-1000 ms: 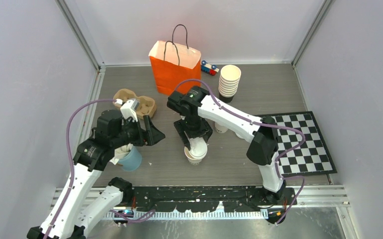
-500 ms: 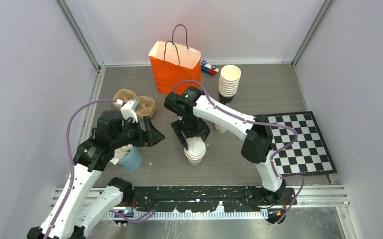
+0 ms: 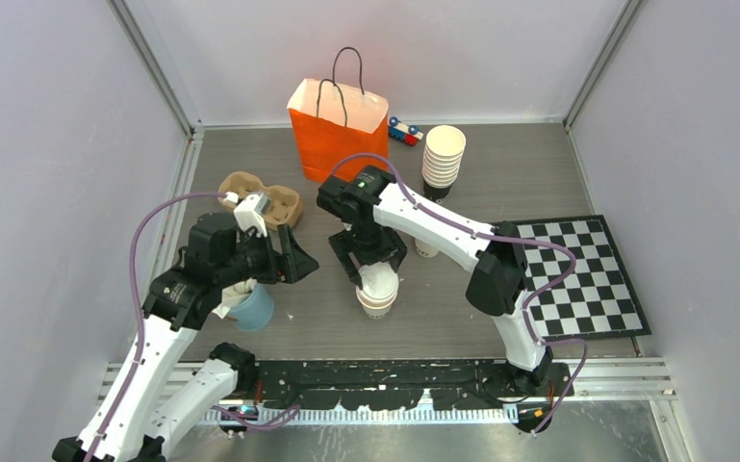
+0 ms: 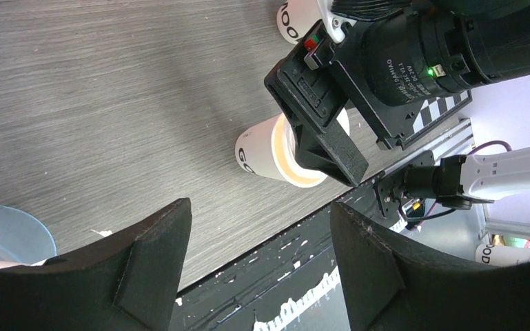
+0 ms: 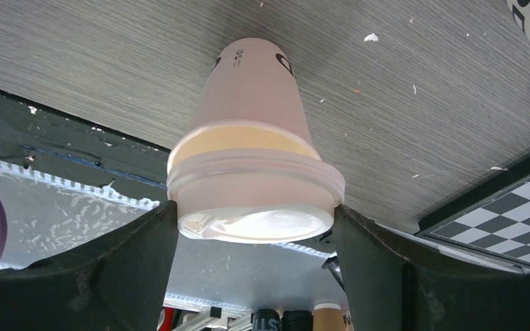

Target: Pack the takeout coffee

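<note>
Grey wood-grain table [image 3: 500,173], boxed in by pale lilac-grey walls [image 3: 48,144], with a black rail [image 3: 385,373] along the near edge. At the back: orange bag [image 3: 339,144], upright, handles up; toy car [image 3: 404,130] just beside it; tall stack of nested cups [image 3: 443,159]. Left of the bag, cardboard cup carrier [image 3: 255,195]. At the right, chequered board [image 3: 587,274], lying flat. Front left, blue cup [image 3: 253,310], partly under the left arm. Takeout coffee [image 3: 377,289] upright on the table towards the near edge, lid tilted at its mouth, not seated. Right gripper [image 5: 255,207] down over it, fingers flanking the lid's rim on both sides; pressing or merely alongside, cannot tell. Left gripper [image 4: 258,214] spread wide, nothing between the fingers, above the table to the left of the coffee. Top view alone: bag, carrier, stack, toy car. Right wrist view alone: the lid's recessed top and stepped rim, seen close. Left wrist view: the coffee from the side, one right finger across its lid, with black lettering on the cup wall — plus a second printed cup [image 4: 296,17] beyond the right arm.
</note>
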Robot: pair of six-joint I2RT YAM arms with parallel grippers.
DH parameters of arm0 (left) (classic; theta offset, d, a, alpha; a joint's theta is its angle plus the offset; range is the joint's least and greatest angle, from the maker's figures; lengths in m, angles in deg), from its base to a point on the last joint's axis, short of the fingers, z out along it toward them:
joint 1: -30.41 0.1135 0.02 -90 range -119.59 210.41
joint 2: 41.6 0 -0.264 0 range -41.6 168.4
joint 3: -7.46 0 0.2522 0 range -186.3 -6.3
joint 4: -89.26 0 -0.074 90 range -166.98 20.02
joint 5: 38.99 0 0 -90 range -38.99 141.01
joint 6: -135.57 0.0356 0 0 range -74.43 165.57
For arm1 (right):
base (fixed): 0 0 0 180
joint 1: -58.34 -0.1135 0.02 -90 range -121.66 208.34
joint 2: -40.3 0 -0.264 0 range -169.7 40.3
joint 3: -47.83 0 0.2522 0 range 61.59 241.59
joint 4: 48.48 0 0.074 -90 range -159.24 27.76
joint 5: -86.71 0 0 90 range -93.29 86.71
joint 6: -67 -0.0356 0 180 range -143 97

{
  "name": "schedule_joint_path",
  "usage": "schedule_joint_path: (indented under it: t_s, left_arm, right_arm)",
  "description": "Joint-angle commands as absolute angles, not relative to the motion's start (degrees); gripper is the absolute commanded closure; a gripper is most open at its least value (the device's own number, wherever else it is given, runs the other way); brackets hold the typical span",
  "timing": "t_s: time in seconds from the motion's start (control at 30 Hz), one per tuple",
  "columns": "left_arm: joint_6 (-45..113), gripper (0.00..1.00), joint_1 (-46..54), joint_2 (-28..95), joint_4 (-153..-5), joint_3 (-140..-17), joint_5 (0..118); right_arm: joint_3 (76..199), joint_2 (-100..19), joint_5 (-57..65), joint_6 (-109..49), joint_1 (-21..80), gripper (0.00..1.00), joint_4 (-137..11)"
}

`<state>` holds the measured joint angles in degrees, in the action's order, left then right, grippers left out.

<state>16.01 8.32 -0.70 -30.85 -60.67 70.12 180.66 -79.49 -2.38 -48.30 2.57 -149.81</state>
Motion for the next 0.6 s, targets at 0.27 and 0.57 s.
schedule_joint_path:
  t_s: [0.27,0.57]
  left_arm:
    - [15.9,0.25,8.5,-1.1,-31.5,-60.9,70.8]
    - [16.0,0.25,8.5,-0.9,-31.6,-60.5,70.7]
  right_arm:
    - [182.1,-79.9,-1.8,-47.1,2.6,0.16,-150.8]
    - [181.9,-79.5,-0.4,-46.7,2.5,0.12,-150.7]
